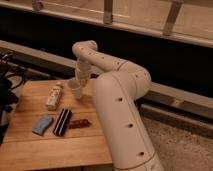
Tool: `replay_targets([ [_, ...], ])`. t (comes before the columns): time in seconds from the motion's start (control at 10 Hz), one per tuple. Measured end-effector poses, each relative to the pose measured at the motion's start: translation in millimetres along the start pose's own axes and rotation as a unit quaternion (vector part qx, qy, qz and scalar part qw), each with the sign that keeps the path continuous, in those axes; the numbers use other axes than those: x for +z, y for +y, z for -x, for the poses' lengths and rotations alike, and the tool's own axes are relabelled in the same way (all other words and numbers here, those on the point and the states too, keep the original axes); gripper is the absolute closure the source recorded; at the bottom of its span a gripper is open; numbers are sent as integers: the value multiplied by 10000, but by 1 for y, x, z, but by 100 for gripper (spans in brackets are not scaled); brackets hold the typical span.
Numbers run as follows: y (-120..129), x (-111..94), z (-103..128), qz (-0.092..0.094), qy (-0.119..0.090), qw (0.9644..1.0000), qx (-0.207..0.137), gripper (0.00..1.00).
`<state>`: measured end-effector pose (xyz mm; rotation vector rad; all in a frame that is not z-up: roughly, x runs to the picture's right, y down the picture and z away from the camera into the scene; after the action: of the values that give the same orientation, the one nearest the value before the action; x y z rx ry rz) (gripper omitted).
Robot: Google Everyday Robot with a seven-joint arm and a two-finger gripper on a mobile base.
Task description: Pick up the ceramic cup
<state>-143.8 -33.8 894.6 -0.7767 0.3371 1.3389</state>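
The ceramic cup (pixel 75 88) is small, plain and white. It is at the far edge of the wooden table (pixel 55 147) and looks slightly tilted. My gripper (pixel 81 80) comes down from the white arm and sits right at the cup's right rim, touching or nearly touching it. The wrist hides the gripper's tip, and I cannot tell whether the cup rests on the table or hangs just above it.
A white rectangular carton (pixel 54 96) lies left of the cup. Nearer the front lie a blue object (pixel 42 125), a black striped packet (pixel 62 121) and a brown bar (pixel 79 123). Dark equipment (pixel 6 95) stands at the left; my arm's large white body (pixel 122 115) fills the right.
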Motion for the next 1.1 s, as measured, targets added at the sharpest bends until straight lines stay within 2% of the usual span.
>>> replay_targets([
  [0.6,14,-50,-3,89,-93,9997,-229,99],
  [1.1,20,-73,-12,161,-143,9989,-428,99],
])
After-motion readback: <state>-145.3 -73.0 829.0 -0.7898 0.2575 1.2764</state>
